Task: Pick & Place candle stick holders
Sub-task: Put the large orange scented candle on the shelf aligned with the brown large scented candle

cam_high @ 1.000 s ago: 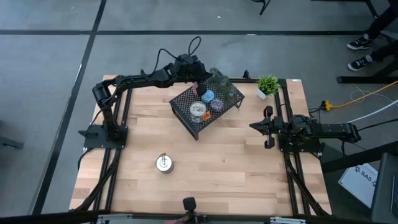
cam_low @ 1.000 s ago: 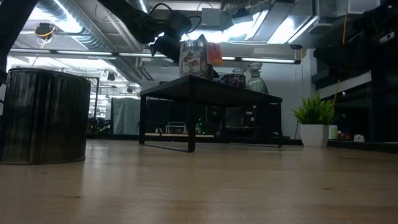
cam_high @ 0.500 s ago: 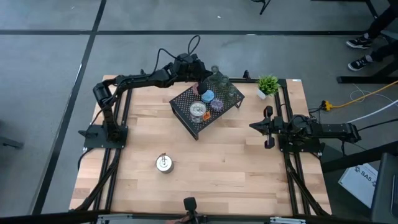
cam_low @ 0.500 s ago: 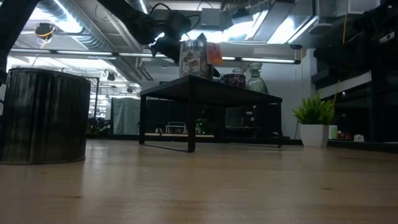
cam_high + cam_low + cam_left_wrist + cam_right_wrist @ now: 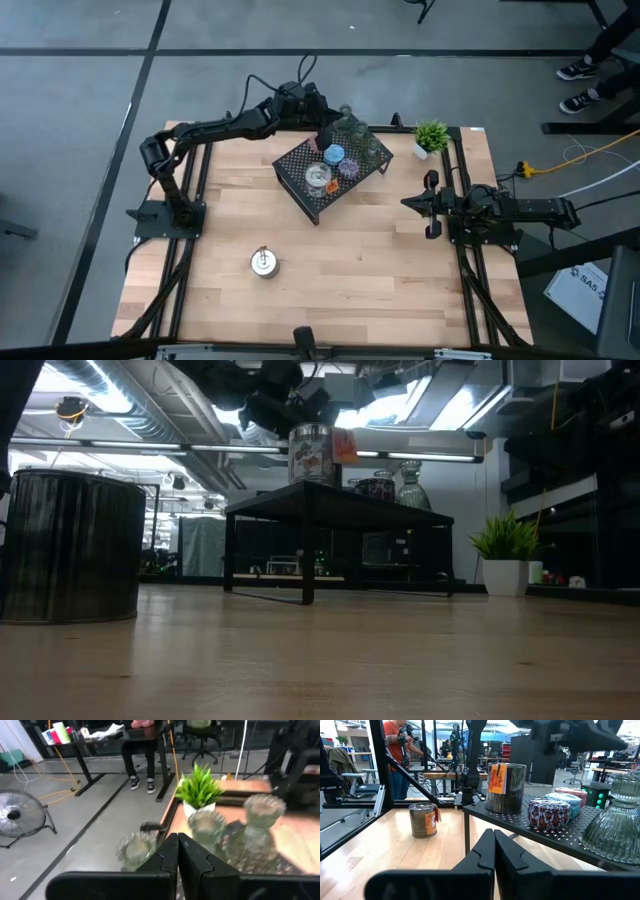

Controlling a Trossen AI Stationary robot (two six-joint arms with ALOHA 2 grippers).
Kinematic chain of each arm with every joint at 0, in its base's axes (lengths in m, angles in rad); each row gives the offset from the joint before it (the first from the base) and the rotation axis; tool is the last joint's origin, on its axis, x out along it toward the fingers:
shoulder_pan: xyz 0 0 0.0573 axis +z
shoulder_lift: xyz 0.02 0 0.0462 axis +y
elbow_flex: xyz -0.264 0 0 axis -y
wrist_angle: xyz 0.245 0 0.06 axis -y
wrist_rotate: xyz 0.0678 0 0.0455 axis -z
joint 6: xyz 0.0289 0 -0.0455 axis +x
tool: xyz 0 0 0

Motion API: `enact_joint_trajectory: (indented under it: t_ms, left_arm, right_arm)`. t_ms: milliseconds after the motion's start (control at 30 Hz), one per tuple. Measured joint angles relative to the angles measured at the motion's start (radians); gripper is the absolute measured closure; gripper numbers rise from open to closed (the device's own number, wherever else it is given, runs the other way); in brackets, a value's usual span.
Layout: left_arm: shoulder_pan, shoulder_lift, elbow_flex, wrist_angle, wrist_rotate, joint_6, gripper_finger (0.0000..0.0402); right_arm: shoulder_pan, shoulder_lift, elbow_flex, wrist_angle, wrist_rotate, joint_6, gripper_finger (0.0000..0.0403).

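**Currently: left gripper standing empty above the rack's far corner, holders at rest**

Presently the left gripper (image 5: pixel 322 112) is hovering over the far edge of the black wire-mesh rack (image 5: pixel 296 170), its fingers (image 5: pixel 167 855) pressed together with nothing between them. The three clear glass holders (image 5: pixel 358 136) are standing just beside and below it at the rack's far side; the wrist view is showing all three ahead of the fingertips, with the potted plant (image 5: pixel 431 136) behind them.

Count on the rack: one silver tin holder (image 5: pixel 317 177), one blue holder (image 5: pixel 334 154), one purple patterned holder (image 5: pixel 348 168), one pink holder, three glass holders. The pink one is partly discernible in the overhead view. Off the rack, one further silver tin holder (image 5: pixel 264 262) is sitting alone on the worktop (image 5: pixel 380 270), well apart from both arms, near the front edge. Total visible: eight.

The right gripper (image 5: pixel 408 203) is waiting over the right side of the worktop, pointing toward the rack, fingers (image 5: pixel 485 852) likewise closed together and empty.

Compared with one second ago, the left arm is showing a changed posture: its elbow has shifted outward to the left and the gripper has drawn slightly back and up from the rack. In the low view it is now sitting higher above the tin. The holders, plant and right arm are showing no displacement.
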Motion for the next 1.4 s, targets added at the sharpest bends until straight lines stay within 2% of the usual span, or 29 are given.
enact_joint_trajectory:
  t_ms: [267,500,733,1067,1233,1300,1400]
  left_arm:
    - [-0.051,-0.003,0.057,-0.012,0.056,-0.097,0.04]
    - [-0.11,-0.003,0.059,-0.014,0.075,-0.099,0.04]
    - [-0.106,-0.025,0.06,-0.062,0.063,-0.099,0.04]
    - [-0.067,-0.167,0.057,-0.335,0.065,-0.092,0.04]
    - [-0.063,-0.236,0.056,-0.461,0.023,-0.068,0.04]
    - [-0.063,-0.266,0.032,-0.47,0.014,-0.066,0.04]
    - [-0.063,-0.336,-0.074,-0.431,0.016,-0.102,0.04]
  right_arm:
    - [0.0,0.0,0.0,0.0,0.0,0.0,0.0402]
    - [0.0,0.0,0.0,0.0,0.0,0.0,0.0402]
    - [0.0,0.0,0.0,0.0,0.0,0.0,0.0402]
    - [0.0,0.0,0.0,0.0,0.0,0.0,0.0402]
    - [0.0,0.0,0.0,0.0,0.0,0.0,0.0402]
    - [0.0,0.0,0.0,0.0,0.0,0.0,0.0402]
    - [0.0,0.0,0.0,0.0,0.0,0.0,0.0402]
